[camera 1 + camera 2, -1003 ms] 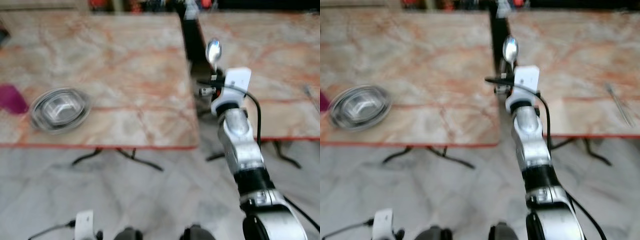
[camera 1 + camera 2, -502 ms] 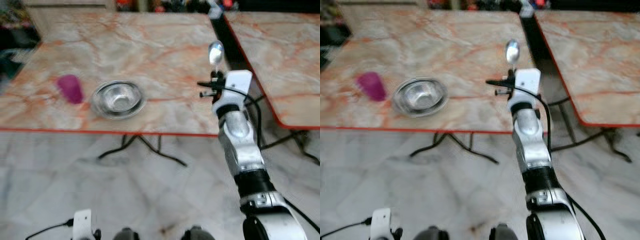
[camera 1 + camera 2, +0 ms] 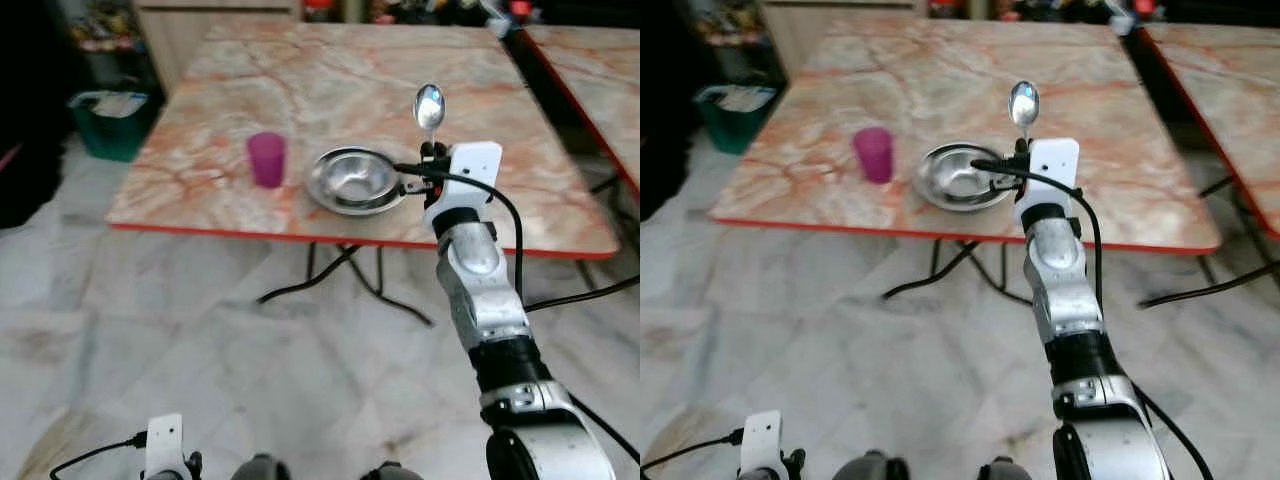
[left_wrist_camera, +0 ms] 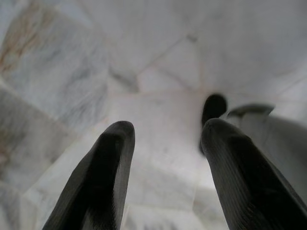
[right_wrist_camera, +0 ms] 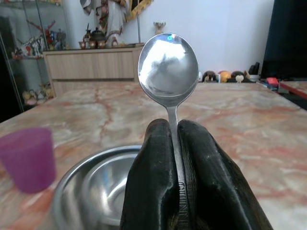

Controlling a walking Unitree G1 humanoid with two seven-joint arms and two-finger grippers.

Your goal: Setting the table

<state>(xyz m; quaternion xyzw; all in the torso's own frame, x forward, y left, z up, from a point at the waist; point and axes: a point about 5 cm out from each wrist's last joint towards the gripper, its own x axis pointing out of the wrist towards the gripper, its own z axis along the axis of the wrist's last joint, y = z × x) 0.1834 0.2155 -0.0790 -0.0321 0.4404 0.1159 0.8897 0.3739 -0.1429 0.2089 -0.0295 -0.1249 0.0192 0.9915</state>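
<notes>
My right gripper (image 3: pixel 432 152) is shut on a metal spoon (image 3: pixel 429 105), held upright with its bowl on top, just in front of the table's near edge. In the right wrist view the spoon (image 5: pixel 168 64) stands up between the black fingers (image 5: pixel 153 191). A steel bowl (image 3: pixel 356 180) sits on the marble table (image 3: pixel 330 70) just left of the gripper. A purple cup (image 3: pixel 266 159) stands to the left of the bowl. My left gripper (image 4: pixel 163 139) hangs low over the floor, fingers apart, holding nothing.
A second marble table (image 3: pixel 600 70) stands to the right with a dark gap between. A teal bin (image 3: pixel 112 120) sits on the floor at the far left. Black table legs (image 3: pixel 340 280) spread under the near edge. Marble floor (image 3: pixel 200 360) lies in front.
The camera has swung left: table, bowl and cup shifted right in view, and the bowl now lies beside the spoon. The right gripper still holds the spoon upright.
</notes>
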